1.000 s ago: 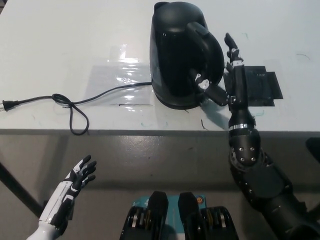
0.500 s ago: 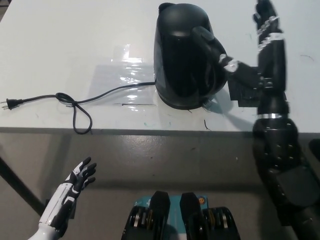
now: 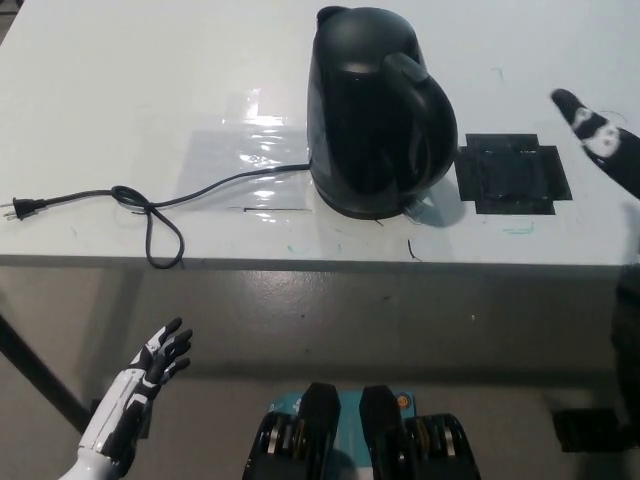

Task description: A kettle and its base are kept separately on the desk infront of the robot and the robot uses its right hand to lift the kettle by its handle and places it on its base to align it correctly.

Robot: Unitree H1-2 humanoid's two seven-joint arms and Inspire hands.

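Head view, looking steeply down: black, smooth plastic electric kettle with domed lid and arched handle (image 3: 378, 110) standing upright on the white counter (image 3: 120, 80), apparently seated on its round base, of which only a thin dark edge shows beneath the body. Thin black power cord with plug (image 3: 150, 205) trailing from the kettle's foot leftward across a patch of clear glossy film (image 3: 245, 150) and looping near the counter's front edge. Flat black square mat (image 3: 513, 173) lying just beside the kettle on the handle side, apart from it. Black right hand (image 3: 598, 140) at the picture's right edge, well apart from the kettle, holding nothing; only part visible, so open or clenched cannot be told. White left hand (image 3: 155, 360) resting low at lower left, below the counter edge, released with fingers spread. Likely handling: rigid shell, glossy and probably slippery; weight dependent on unseen contents. Best hold judged to be the arched handle (image 3: 425, 95), wrapped fully, keeping the body vertical.
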